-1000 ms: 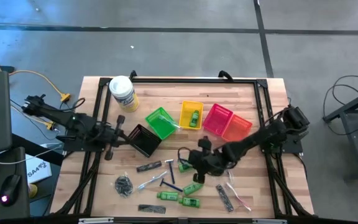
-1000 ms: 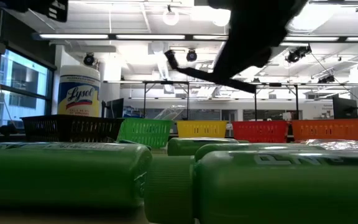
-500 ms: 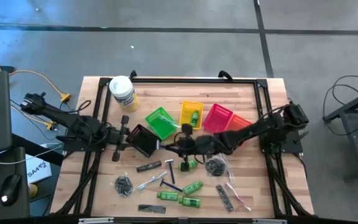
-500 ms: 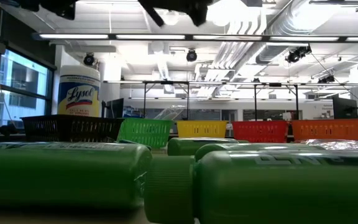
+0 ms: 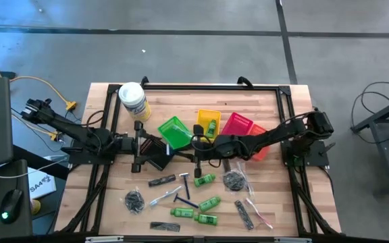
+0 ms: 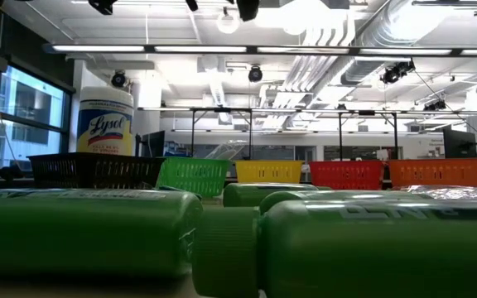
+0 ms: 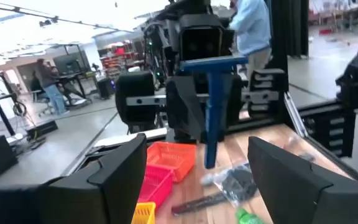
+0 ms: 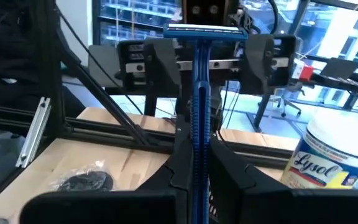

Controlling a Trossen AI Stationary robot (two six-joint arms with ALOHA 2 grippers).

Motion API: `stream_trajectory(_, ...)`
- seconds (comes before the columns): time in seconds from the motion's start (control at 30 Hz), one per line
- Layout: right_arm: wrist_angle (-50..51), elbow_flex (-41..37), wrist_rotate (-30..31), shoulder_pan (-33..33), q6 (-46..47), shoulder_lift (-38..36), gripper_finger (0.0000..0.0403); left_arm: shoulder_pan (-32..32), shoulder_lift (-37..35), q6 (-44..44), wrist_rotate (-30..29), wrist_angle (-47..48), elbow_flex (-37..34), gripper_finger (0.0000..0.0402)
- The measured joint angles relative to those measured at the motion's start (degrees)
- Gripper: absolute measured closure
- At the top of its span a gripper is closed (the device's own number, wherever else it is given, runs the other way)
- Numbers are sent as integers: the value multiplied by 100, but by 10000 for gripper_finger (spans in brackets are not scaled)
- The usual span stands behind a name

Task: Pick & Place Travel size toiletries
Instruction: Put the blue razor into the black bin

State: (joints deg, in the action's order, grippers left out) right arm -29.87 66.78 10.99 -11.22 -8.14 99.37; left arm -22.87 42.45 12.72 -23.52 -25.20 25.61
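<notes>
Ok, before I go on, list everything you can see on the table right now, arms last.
tub: one, white lid and yellow label, far left corner
baskets: five, black, green, yellow, pink, orange, in a row across the middle
green bottles: five, four lying on the near side, one in the yellow basket
combs: about three, black, near side
mesh bundles: two, dark, near side
toothbrushes: two, clear-wrapped, near side
loose razors: two, blue, near side
held razor: one, blue, in the right claw
left claw: open, at the black basket
right claw: shut on the held razor, just nearer than the green and yellow baskets
</notes>
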Motion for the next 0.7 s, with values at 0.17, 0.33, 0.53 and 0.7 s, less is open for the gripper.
stream_trajectory(0.17,214,264,-53,6,-118,0,377,4,126,-70,-100,-239,0,130)
stream_trajectory(0.33,498,572,-136,12,-170,27,377,-1,173,59,126,-266,0,130)
stream_trajectory(0.53,866,1123,-203,12,-278,376,377,0,171,213,138,-681,0,130)
stream_trajectory(0.7,874,1393,-187,75,-324,538,377,2,173,248,239,-696,0,130)
